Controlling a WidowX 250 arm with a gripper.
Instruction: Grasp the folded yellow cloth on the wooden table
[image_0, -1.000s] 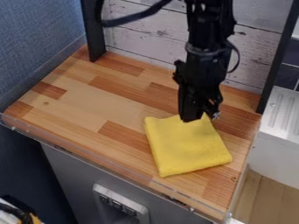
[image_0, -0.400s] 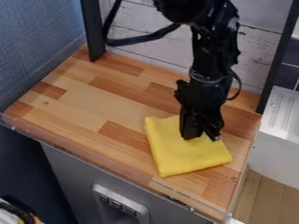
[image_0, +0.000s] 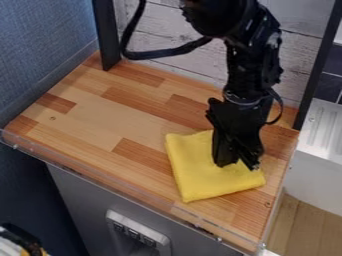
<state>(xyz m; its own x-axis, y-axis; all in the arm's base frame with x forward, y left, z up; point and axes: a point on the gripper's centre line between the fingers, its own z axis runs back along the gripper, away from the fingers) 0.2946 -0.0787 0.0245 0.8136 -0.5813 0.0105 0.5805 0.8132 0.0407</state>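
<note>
The work seems to be at the lining-up step: the pincer (image_0: 239, 164) is nearly closed, its tips close together, over the view's right-hand part of the folded yellow cloth (image_0: 206, 172). The cloth lies flat on the table (image_0: 100, 117), beneath the tips; the next move probably calls for opening, careful lowering, then pinching.

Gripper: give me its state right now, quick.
Gripper: nearly closed, fingertips close together over the folded yellow cloth, nothing gripped; whether they touch the cloth can't be told.
</note>
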